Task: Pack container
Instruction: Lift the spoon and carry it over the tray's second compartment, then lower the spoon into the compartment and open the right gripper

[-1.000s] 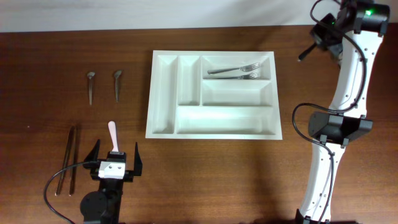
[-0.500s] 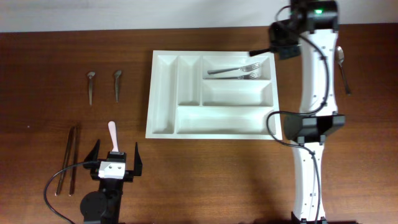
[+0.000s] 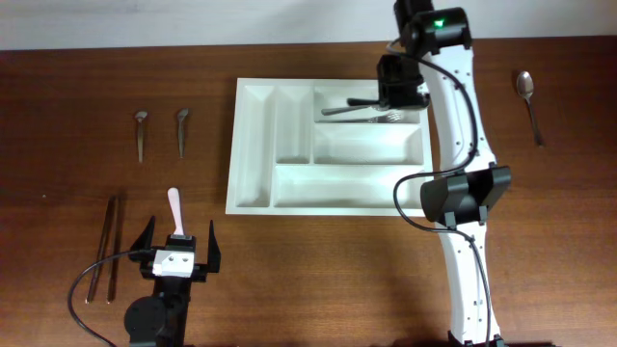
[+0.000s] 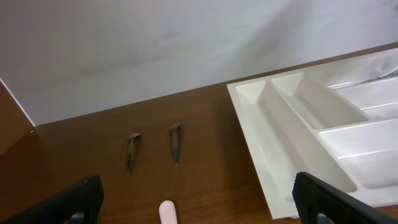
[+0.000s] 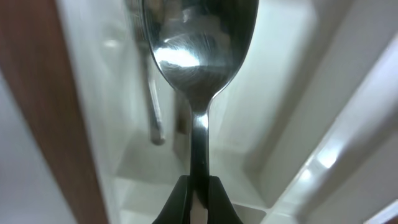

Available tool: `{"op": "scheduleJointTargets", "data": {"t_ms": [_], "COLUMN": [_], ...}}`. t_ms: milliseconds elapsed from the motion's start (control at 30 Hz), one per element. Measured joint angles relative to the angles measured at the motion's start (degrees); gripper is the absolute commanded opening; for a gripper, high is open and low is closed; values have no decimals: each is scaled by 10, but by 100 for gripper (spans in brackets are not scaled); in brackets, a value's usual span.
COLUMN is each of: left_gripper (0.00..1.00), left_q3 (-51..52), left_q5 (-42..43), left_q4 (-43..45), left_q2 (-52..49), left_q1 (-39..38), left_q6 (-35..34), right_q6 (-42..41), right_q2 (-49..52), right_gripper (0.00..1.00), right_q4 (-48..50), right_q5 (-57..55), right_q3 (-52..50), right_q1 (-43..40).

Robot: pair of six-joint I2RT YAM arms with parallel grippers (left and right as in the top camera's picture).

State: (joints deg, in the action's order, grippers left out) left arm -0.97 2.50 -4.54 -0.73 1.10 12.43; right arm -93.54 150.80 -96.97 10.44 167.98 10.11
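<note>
Container (image 3: 328,209) holds two forks (image 3: 371,111); right fingers (image 5: 175,202) pinch a spoon (image 5: 196,43) above it (left fingers (image 4: 81,199) spread wide).

The left arm (image 3: 154,313) is folded low at the near left, with the left gripper (image 3: 179,239) pointed away from its base, the jaws spread wide and nothing between them. The right arm (image 3: 468,280) is stretched far forward and bent at the elbow. The right gripper (image 5: 198,202) is clamped tight on the handle of a spoon (image 5: 198,56), pointing nearly straight down.

Wooden table (image 3: 318,280) carries the container (image 3: 253,145), chopsticks (image 3: 106,246), a pink handle (image 3: 174,207), three spoons (image 3: 528,92)
</note>
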Motion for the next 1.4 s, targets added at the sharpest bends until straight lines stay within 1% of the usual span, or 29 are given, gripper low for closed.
{"op": "scheduleJointTargets", "data": {"t_ms": [167, 333, 467, 733, 1067, 1267, 1300, 1400], "left_gripper": [99, 99, 99, 99, 99, 99, 99, 99], "left_q3": [0, 0, 0, 0, 0, 0, 0, 0], "left_q5": [0, 0, 0, 0, 0, 0, 0, 0], "left_q4": [0, 0, 0, 0, 0, 0, 0, 0], "left_q2": [0, 0, 0, 0, 0, 0, 0, 0], "left_q1": [0, 0, 0, 0, 0, 0, 0, 0], "left_q6": [0, 0, 0, 0, 0, 0, 0, 0], "right_q6": [-43, -94, -117, -130, -130, -129, -129, -129], "right_q2": [0, 0, 0, 0, 0, 0, 0, 0], "right_gripper": [4, 5, 5, 5, 5, 5, 5, 13], "right_q4": [0, 0, 0, 0, 1, 8, 11, 17], "right_q5": [3, 2, -2, -62, -90, -96, -96, -96], "right_q3": [-26, -26, -26, -39, -155, -179, -179, -179], "right_q1": [27, 47, 50, 50, 50, 50, 50, 50]}}
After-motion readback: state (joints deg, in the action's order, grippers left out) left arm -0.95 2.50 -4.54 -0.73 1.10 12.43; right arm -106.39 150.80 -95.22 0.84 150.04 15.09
